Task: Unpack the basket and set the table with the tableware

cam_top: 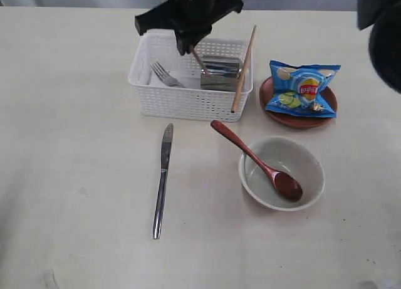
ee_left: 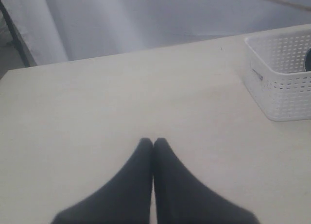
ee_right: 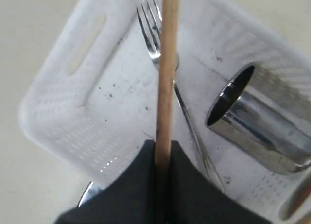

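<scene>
**Right jaws:** closed on one chopstick (ee_right: 165,63), gripping it nearer its middle above the basket (cam_top: 156,94). In the exterior view the closed fingertips are visible. Only a short length of the chopstick shows below them, slanting toward the steel cup (cam_top: 220,73). Whether its lower tip touches the basket floor cannot be determined.

**Left jaws:** fully closed, holding nothing, over bare desk (ee_left: 97,102). One basket corner is cut off at the frame edge.

**Basket contents:**
- The fork (cam_top: 164,74) lies flat. In the right wrist view the chopstick and the jaws partly cover its handle.
- The cup lies on its side.
- A second chopstick (cam_top: 244,69) leans across the right rim, its upper end projecting past the basket.

**On the desk:**
- The knife (cam_top: 163,179) lies in front of the basket.
- The wooden spoon (cam_top: 257,160) rests with its head in the bowl (cam_top: 310,189).
- The brown plate (cam_top: 301,121) is largely hidden under the chip bag (cam_top: 302,88).

A dark, blurred shape (cam_top: 382,32) at the upper right corner is cut off and cannot be identified.
</scene>
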Controlling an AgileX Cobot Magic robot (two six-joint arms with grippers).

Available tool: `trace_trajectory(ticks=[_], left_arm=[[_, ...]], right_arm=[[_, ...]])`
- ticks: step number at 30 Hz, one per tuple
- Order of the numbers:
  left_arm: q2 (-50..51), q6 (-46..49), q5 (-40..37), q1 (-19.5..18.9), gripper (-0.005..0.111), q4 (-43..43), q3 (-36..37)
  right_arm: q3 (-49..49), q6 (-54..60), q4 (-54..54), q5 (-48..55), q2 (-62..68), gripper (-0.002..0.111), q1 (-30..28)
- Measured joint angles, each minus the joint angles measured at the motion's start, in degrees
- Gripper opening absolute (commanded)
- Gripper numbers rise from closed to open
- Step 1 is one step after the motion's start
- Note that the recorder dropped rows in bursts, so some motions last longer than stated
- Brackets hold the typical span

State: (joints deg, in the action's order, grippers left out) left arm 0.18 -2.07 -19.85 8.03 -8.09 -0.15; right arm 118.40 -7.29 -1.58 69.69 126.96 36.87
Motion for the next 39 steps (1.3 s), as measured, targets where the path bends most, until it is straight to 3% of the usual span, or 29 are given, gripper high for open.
trace_trajectory(ticks=[4, 10, 16, 23, 30, 39], left_arm=[[0.0, 0.0, 0.0, 0.0, 0.0, 0.0, 0.0], [0.0, 0.0, 0.0, 0.0, 0.0, 0.0, 0.0], [0.0, 0.0, 0.0, 0.0, 0.0, 0.0, 0.0], [0.0, 0.0, 0.0, 0.0, 0.0, 0.0, 0.0], [0.0, 0.0, 0.0, 0.0, 0.0, 0.0, 0.0], [0.0, 0.0, 0.0, 0.0, 0.0, 0.0, 0.0]], right_arm=[[-4.1, 0.4, 2.1, -0.1, -10.2, 0.0, 0.0], [-30.4, -0.7, -1.1, -0.3, -29.3, 0.0, -5.3], [-50.4, -6.3, -4.5, -2.2, -46.8, 0.0, -6.0], [-68.7, -7.6, -15.8, -6.1, -52.0, 0.0, -6.0], [-77.6, -4.9, -20.6, -17.3, -48.3, 0.0, -6.0], [-78.5, -4.2, -18.1, -28.9, -45.8, 0.0, -6.0]])
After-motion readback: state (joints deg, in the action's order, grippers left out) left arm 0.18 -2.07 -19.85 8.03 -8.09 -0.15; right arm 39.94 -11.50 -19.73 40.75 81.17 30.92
